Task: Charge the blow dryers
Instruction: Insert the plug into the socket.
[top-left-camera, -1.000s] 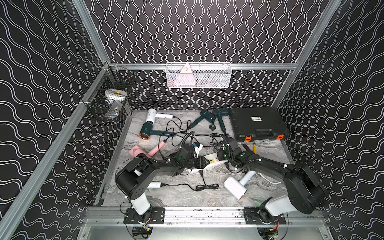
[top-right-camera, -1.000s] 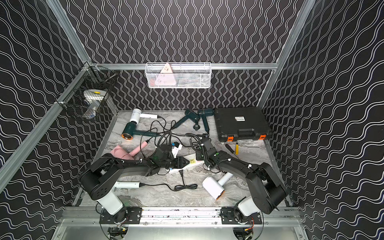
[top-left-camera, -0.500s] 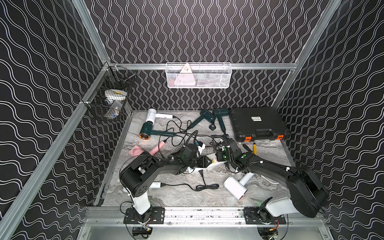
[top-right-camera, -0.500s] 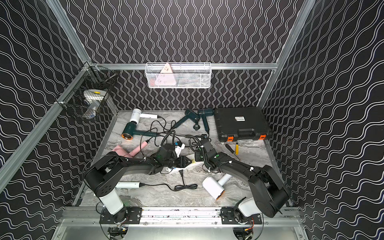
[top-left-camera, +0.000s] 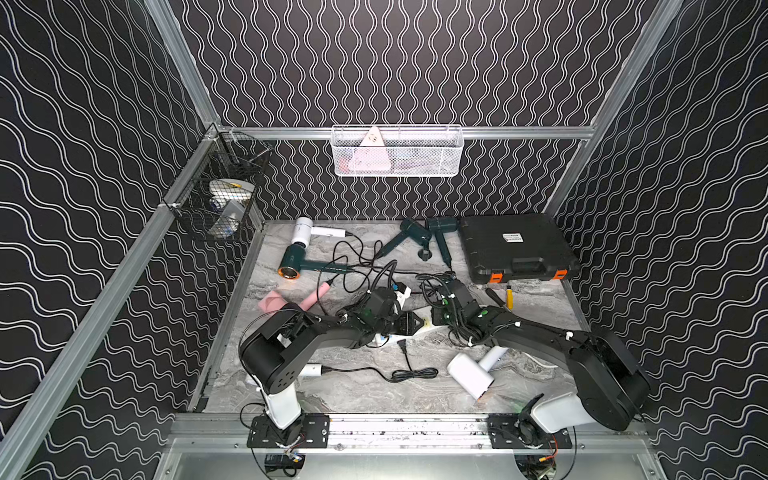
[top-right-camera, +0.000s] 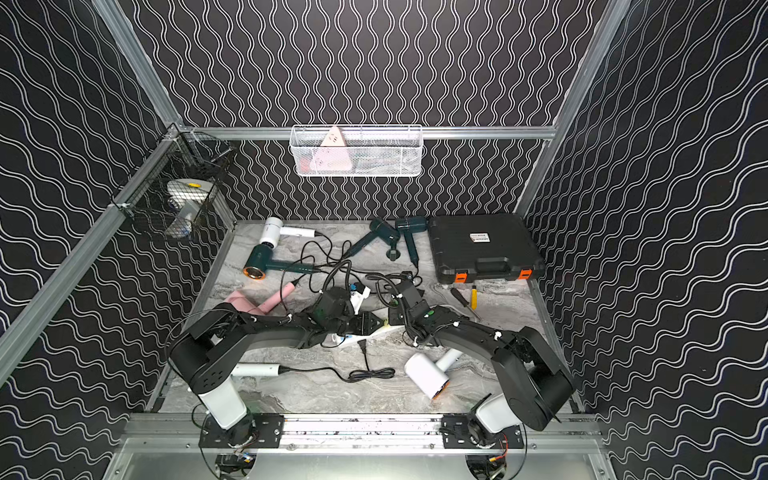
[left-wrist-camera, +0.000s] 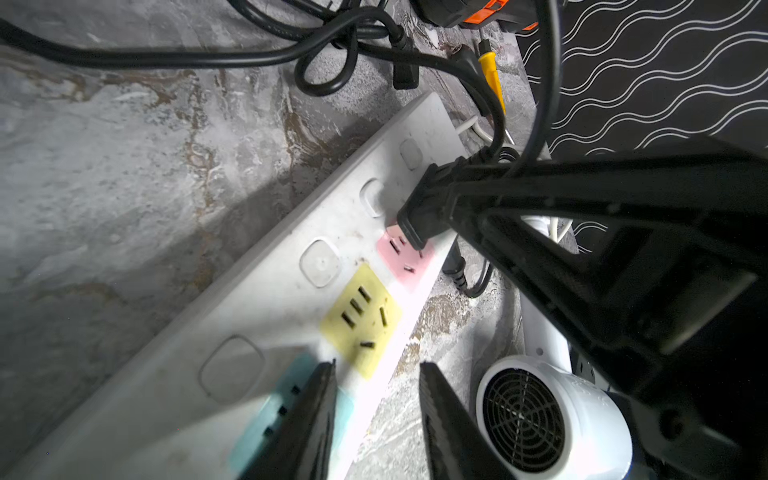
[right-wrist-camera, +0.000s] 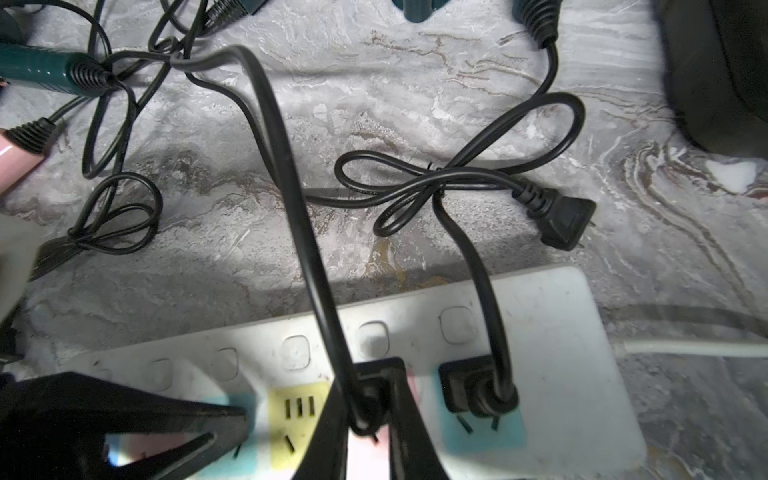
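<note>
Right tool (right-wrist-camera: 370, 419) clenched a black plug (right-wrist-camera: 378, 372) at the power strip's (right-wrist-camera: 561, 332) pink socket. Left tool (left-wrist-camera: 376, 374) released, astride the strip's edge. White blow dryer (top-left-camera: 469, 374) lay on the desk (top-left-camera: 353, 395) at five o'clock of the strip.

Dark teal T-shaped hair dryers (top-left-camera: 293, 262) (top-left-camera: 409, 228) (top-left-camera: 440, 225): three
White T-shaped hair dryers (top-left-camera: 301, 230) (top-left-camera: 467, 372) (top-left-camera: 311, 370): three
Pink hair dryer (top-left-camera: 270, 300): one
White plastic power strip (left-wrist-camera: 257, 307): one
Black plugs at the strip (right-wrist-camera: 473, 390) (right-wrist-camera: 376, 386): two
Black hard case (top-left-camera: 515, 245): one
Wire-mesh baskets (top-left-camera: 436, 158) (top-left-camera: 195, 216): two
</note>
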